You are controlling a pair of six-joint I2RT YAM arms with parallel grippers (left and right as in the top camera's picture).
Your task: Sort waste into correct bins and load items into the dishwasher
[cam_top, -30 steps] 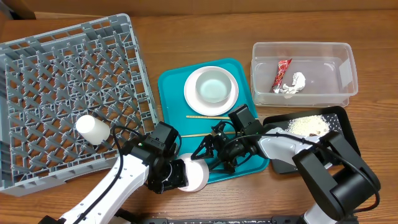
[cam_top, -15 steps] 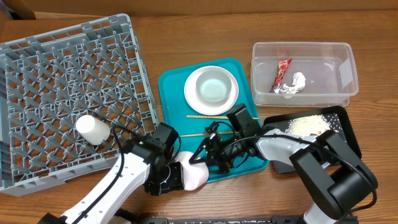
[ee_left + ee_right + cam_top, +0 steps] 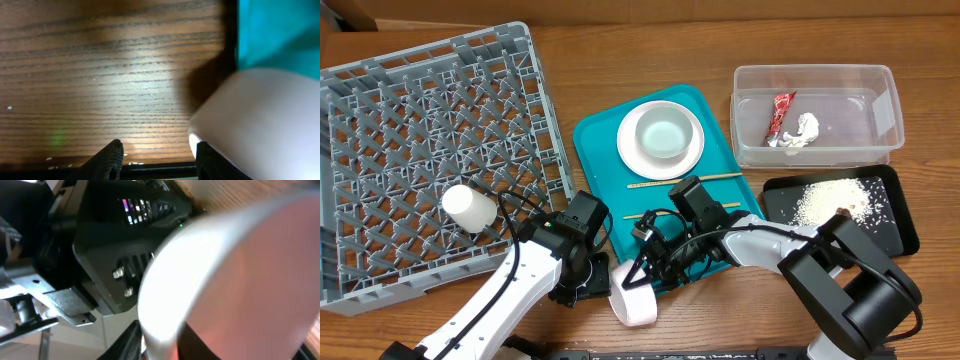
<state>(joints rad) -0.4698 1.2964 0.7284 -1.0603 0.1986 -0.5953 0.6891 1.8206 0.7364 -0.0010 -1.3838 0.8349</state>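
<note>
Glossy round white bowl point(image 3: 632, 304) tipped on edge.
Pinched at rim by low-reaching right gripper point(image 3: 638, 278); left gripper point(image 3: 159, 153) slack, empty.

Looks like robot lab bench w/ kitchen props: plain wood tabletop point(image 3: 640, 55), 2 robot arms point(image 3: 510, 285) bottom centre, grey dish rack point(image 3: 380, 120) upper left, teal tray point(image 3: 595, 160) mid, clear tub point(image 3: 810, 70) upper right.
</note>
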